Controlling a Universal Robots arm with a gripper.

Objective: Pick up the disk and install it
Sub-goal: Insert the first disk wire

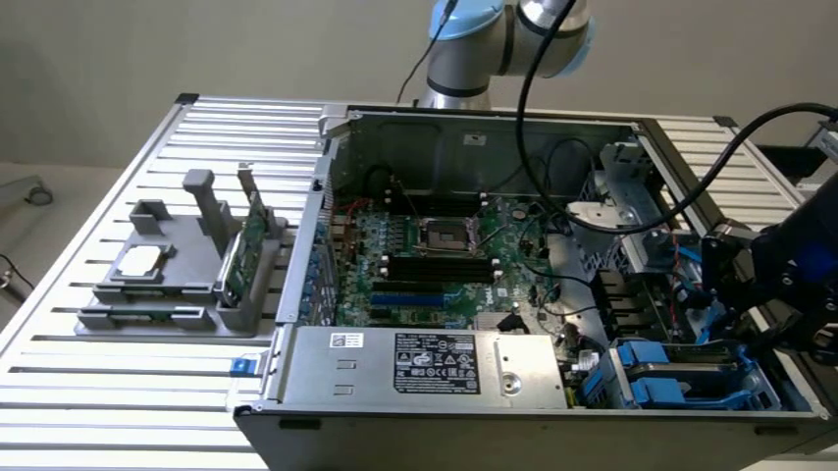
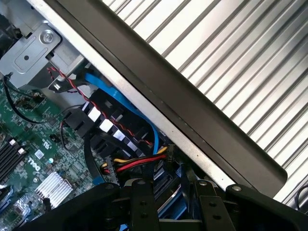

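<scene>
My gripper (image 1: 763, 312) hangs low at the exterior view's right, over the right wall of the open computer case (image 1: 343, 186) and just above the drive bay (image 1: 688, 378) with its blue carriers. In the wrist view my black fingers (image 2: 142, 204) stand on either side of a blue-edged slab in the drive bay below, with nothing held between them; most of its body is hidden. The gripper (image 2: 173, 208) is part open. Directly below lie a blue cable (image 2: 113, 98) and red, yellow and black power wires (image 2: 137, 161).
The motherboard (image 1: 433, 255) fills the case floor, with a power supply (image 1: 419, 361) at the front. A grey fixture (image 1: 177, 275) on the ribbed table (image 1: 78, 373) holds a small silver chip (image 1: 141, 259) and a green card (image 1: 249, 245). A black cable (image 1: 707, 177) loops over the case.
</scene>
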